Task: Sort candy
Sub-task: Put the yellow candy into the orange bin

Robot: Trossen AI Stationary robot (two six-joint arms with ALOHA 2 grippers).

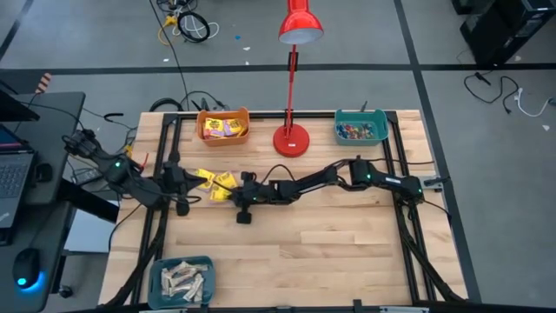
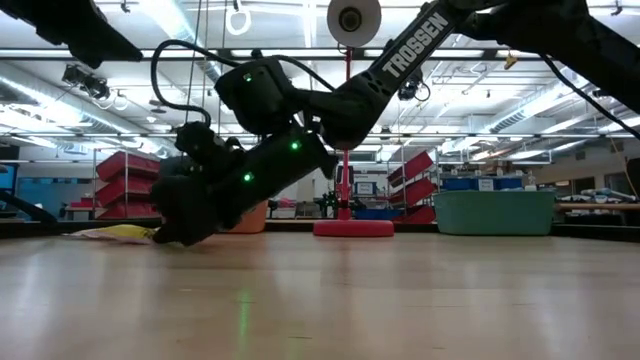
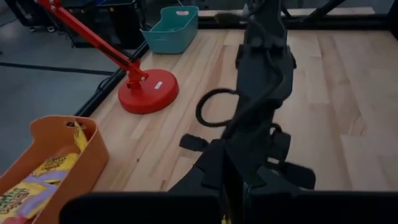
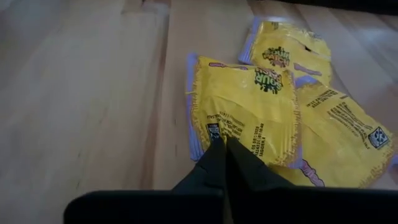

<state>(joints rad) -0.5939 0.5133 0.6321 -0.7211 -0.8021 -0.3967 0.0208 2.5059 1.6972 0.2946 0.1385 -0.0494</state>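
Observation:
Several yellow candy packets [image 4: 249,106] lie overlapping on the wooden table, left of centre [image 1: 214,183]. My right gripper [image 4: 225,148] reaches across from the table's right [image 1: 233,193], its fingers shut at the edge of the top packet. My left gripper [image 1: 184,189] hangs just left of the pile and above the table. Its fingers [image 3: 231,186] are shut, and whether anything is between them does not show. My right gripper pinches the top yellow packet by the edge nearest the fingers [image 4: 231,134], between its two fingertips. The fingers slant down from the table's right side. The packet lies flat on the table, partly over the other packets.
An orange bin [image 1: 223,126] with yellow packets stands at the far left. A teal bin [image 1: 360,130] of small coloured pieces is at the far right, and a red lamp base [image 1: 291,139] sits between them. Another teal bin [image 1: 182,280] with beige bars is at the near left.

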